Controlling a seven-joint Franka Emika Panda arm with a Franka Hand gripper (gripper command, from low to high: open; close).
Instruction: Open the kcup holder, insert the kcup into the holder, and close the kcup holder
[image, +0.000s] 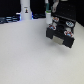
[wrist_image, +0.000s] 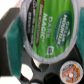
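Note:
The kcup (wrist_image: 46, 26) fills the wrist view: a round green foil lid printed "Dark Magic". My gripper (wrist_image: 47, 35) is shut on it, with teal fingers (wrist_image: 14, 36) pressed against its sides. Beneath it lies the kcup holder's black inner tray (wrist_image: 31, 70) with round pod slots, one holding another pod (wrist_image: 68, 73). In the exterior view the black kcup holder (image: 60, 34) sits at the exterior view's right with its drawer pulled out. The gripper (image: 49, 15) hangs just above its far left part. The kcup itself looks small there, under the gripper.
A tall white bottle (image: 25, 8) stands at the back on the exterior view's left. Dark clutter lines the back edge (image: 10, 19). The white tabletop (image: 30, 55) spreads in front of the holder.

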